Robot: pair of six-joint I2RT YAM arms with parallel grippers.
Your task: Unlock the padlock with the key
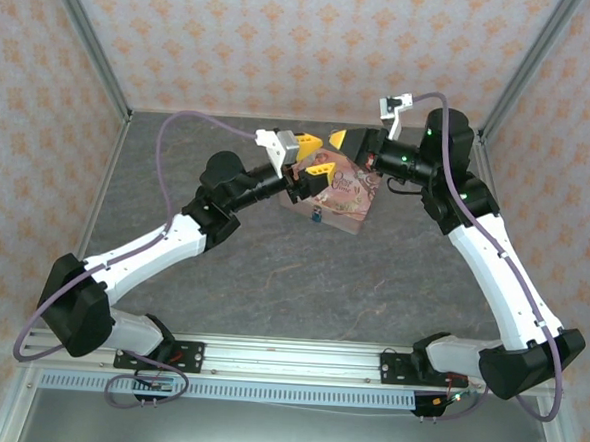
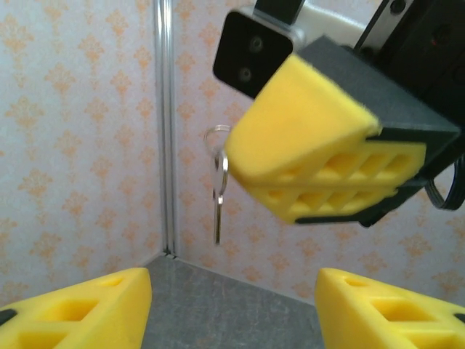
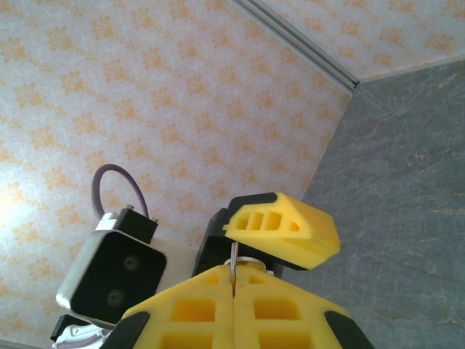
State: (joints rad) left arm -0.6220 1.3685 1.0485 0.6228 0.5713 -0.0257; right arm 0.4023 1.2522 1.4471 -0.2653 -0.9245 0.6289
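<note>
You see both arms meeting at the back of the grey counter (image 1: 272, 270), over a pink tin (image 1: 351, 199). The left pincer (image 1: 314, 177) hangs at the tin's left edge, with the right pincer (image 1: 337, 140) just beyond it. A tiny blue padlock (image 1: 317, 219) shows on the tin's near side.

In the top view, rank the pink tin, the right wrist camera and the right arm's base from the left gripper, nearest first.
1. Pink tin, just right of the left gripper.
2. Right wrist camera, farther back and right.
3. Right arm's base, at the near edge on the right.
</note>
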